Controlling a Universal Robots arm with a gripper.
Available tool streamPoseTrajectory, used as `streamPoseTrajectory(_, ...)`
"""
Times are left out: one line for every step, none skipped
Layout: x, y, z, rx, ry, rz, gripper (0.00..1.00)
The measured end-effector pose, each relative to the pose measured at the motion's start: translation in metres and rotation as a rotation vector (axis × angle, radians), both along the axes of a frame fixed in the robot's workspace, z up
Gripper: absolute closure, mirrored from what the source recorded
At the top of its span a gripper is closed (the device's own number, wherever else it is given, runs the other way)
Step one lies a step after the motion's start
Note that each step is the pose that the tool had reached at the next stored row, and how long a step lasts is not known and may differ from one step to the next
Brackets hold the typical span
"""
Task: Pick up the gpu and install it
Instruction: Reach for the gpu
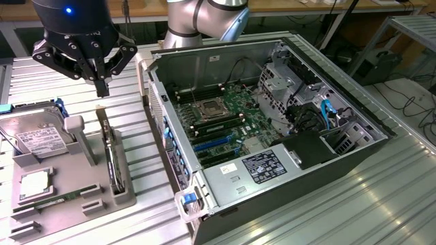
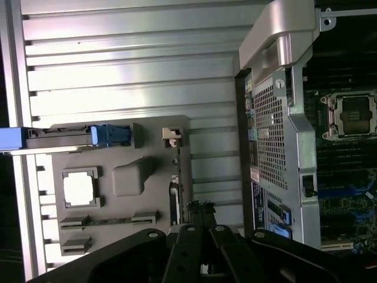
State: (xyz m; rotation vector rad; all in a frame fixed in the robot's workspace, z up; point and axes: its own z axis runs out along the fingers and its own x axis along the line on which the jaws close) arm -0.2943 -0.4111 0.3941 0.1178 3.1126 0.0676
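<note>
The gpu is a thin dark card standing on its edge in a slot of the grey holder, at the exterior view's left. In the wrist view the gpu shows edge-on, with its pale bracket end farther from the fingers. My black gripper hangs above the card's far end, a clear gap below it. Its two fingers meet at their tips and hold nothing; the gripper is shut.
The holder also carries a silver hard drive with blue clips, a square processor and a green memory stick. The open computer case lies beside it at the exterior view's right, motherboard exposed. Ribbed metal tabletop runs around both.
</note>
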Motion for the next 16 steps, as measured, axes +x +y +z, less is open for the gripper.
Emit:
streamPoseTrajectory(-0.001,-0.0001,0.0,0.0,0.0,0.0,0.89)
streamPoseTrajectory(-0.002,-0.0002,0.0,0.0,0.0,0.0,0.89)
streamPoseTrajectory(-0.003,-0.0002,0.0,0.0001,-0.0001,0.0,0.89)
streamPoseTrajectory(-0.003,-0.0003,0.0,0.0,0.0,0.0,0.89)
streamPoseTrajectory(-0.004,-0.0003,0.0,0.0,0.0,0.0,0.89)
streamPoseTrajectory(-0.005,-0.0004,0.0,-0.0001,0.0001,0.0,0.89)
streamPoseTrajectory(-0.006,-0.0005,0.0,0.0,0.0,0.0,0.89)
streamPoseTrajectory(-0.007,-0.0005,0.0,0.0,0.0,0.0,0.89)
streamPoseTrajectory(-0.007,-0.0006,0.0,0.0,0.0,0.0,0.89)
streamPoseTrajectory(-0.008,-0.0006,0.0,0.0,0.0,0.0,0.89)
streamPoseTrajectory(-0.009,-0.0007,0.0001,0.0,0.0001,0.0,0.89)
streamPoseTrajectory(-0.01,-0.0008,0.0,0.0,0.0,0.0,0.89)
streamPoseTrajectory(-0.011,-0.0009,0.0,0.0,0.0,0.0,0.89)
streamPoseTrajectory(-0.012,-0.001,0.0,0.0,0.0001,0.0,0.89)
streamPoseTrajectory(-0.013,-0.0011,0.0,0.0,0.0,0.0,0.89)
streamPoseTrajectory(-0.015,-0.0012,0.0,0.0,0.0,0.0,0.89)
